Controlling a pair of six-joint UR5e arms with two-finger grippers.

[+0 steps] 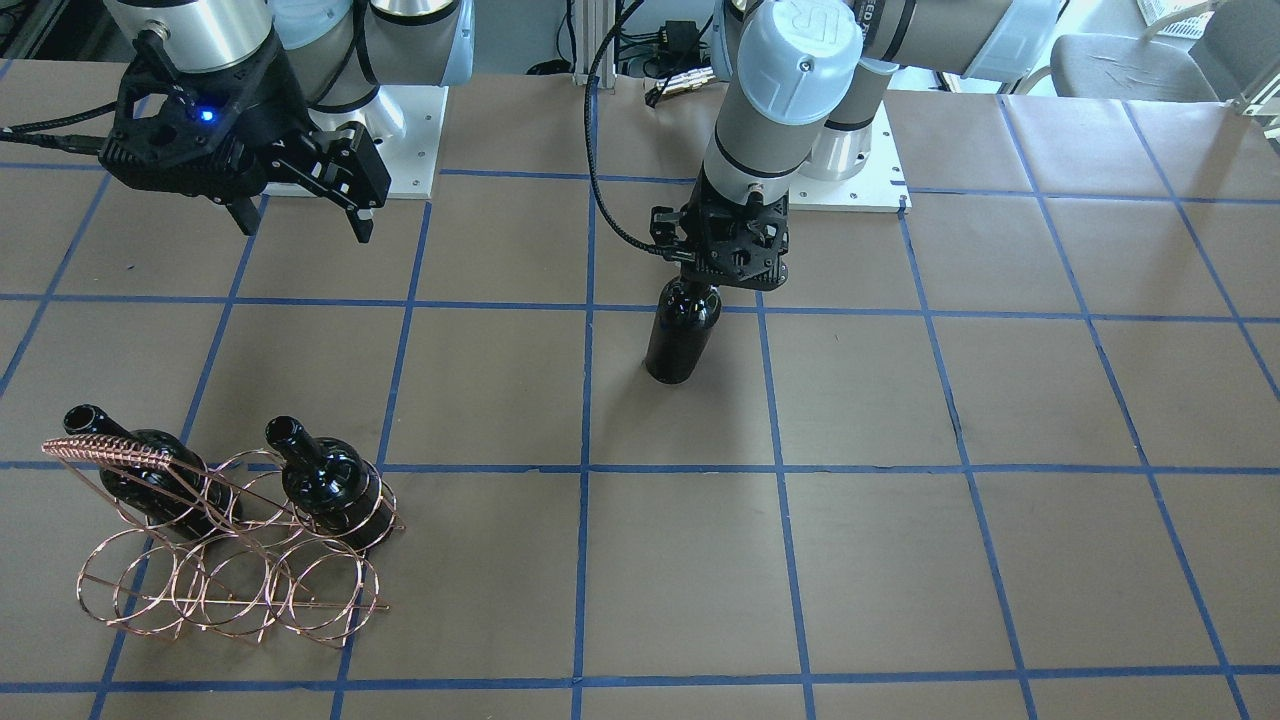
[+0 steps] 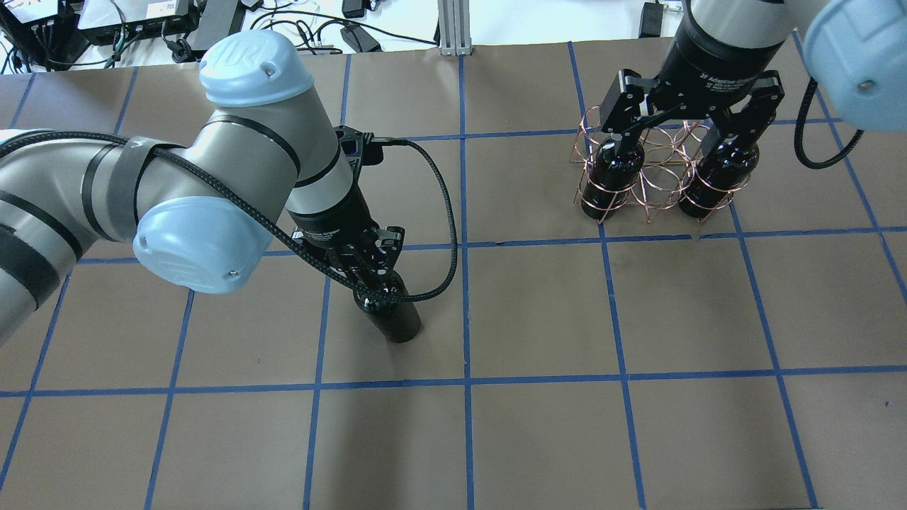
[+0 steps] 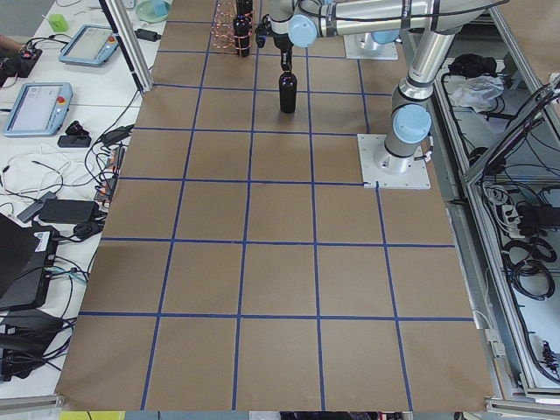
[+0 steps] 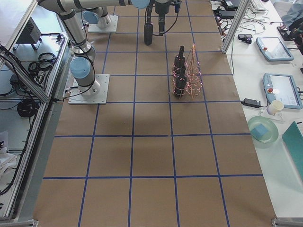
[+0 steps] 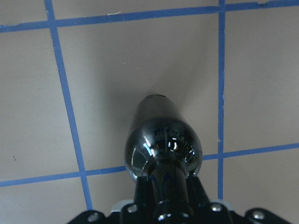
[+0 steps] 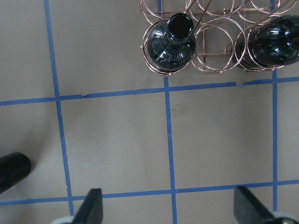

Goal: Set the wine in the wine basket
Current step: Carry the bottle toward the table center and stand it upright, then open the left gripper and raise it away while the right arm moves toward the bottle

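the wine [image 1: 683, 335] in play is a dark, glossy glass bottle with no label. it stands upright on the brown papered table [image 1: 900, 560], well apart from the wine basket [image 1: 215, 590], off to the robot's left of it. whether its base rests on the paper or is just clear of it, i cannot tell.

the left gripper [image 2: 372, 273] comes straight down on it, and its fingers are closed narrowly round the neck, just above the shoulder.

i judge the bottle heavy for such a slim hold. it is rigid, smooth enough to slide or swing between the pads, and breakable if it drops or knocks the wire. the neck is the sensible place to hold it, since the rimmed mouth above gives a stop against slipping, and a slow, vertical carry would suit it.

the basket is a thin copper wire rack with two bottles [image 1: 325, 480] already standing in the end rings of the row on the robot's side. the ring between them looks free.

the right gripper [image 1: 303, 222] hangs high on the robot's side of the basket, with its fingers spread wide and holding nothing.
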